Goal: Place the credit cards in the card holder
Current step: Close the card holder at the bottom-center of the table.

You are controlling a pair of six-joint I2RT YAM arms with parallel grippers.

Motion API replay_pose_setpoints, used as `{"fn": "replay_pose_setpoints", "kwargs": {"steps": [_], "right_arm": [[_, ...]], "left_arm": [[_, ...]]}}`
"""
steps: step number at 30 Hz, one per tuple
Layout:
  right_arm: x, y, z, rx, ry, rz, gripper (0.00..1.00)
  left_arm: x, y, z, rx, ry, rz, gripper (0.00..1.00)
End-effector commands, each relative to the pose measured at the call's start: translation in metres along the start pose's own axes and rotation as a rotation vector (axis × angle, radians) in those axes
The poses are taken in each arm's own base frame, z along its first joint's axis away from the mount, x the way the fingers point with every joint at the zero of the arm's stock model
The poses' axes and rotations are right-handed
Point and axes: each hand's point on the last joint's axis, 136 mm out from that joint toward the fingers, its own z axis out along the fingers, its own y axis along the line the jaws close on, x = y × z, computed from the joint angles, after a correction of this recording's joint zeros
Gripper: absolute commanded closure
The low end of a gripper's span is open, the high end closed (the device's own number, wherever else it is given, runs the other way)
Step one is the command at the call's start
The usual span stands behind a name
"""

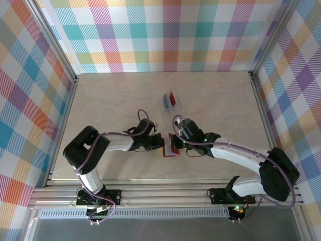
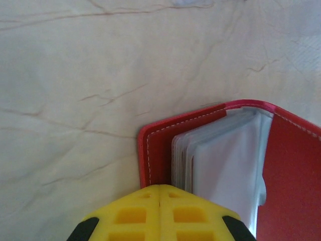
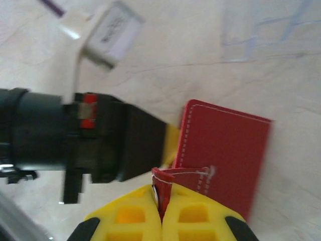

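The card holder (image 1: 172, 146) lies open on the table (image 1: 110, 100), between the two wrists. Its pale card slots (image 2: 225, 165) are seen fanned between the red covers. It is judged to be light and soft. The covers will bend rather than resist, and the thin plastic slots look floppy and slick, so they are likely to close up unless the covers are pulled apart.

One cover is pressed down by the left gripper (image 2: 159, 190), whose yellow fingers are pressed together with nothing in between them. On the other side of the card holder, the snap tab (image 3: 183, 173) is clamped by the right gripper (image 3: 161, 193), fingers tight together on the tab just by its metal stud. These two holds, cover and tab, are judged to be the sound ones, since the stitched edges give more to grip than the slots do.

Beyond the card holder, well apart from it and farther from the arm bases, the credit cards (image 1: 166, 102) are seen, a blue one and a red one, standing side by side in a clear case (image 1: 179, 107). They are judged to be thin, stiff, light and slippery. Standing tilted on edge, they offer little to seize, so an exposed edge should be taken rather than a face. No card is yet seen in the slots.
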Motion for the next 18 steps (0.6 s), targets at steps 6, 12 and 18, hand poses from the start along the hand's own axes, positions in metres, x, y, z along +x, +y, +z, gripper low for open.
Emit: {"fn": "replay_pose_setpoints", "kwargs": {"steps": [6,12,18], "right_arm": [[0.001,0.044,0.027,-0.198,0.054,0.003,1.00],[-0.001,0.045,0.015,-0.195,0.037,-0.011,1.00],[-0.002,0.047,0.012,-0.196,0.044,-0.019,1.00]], "left_arm": [[0.054,0.056,0.007,-0.213,0.163,-0.087,0.97],[0.053,0.059,0.000,-0.218,0.150,-0.093,0.96],[0.051,0.060,-0.002,-0.204,0.151,-0.098,0.93]]}}
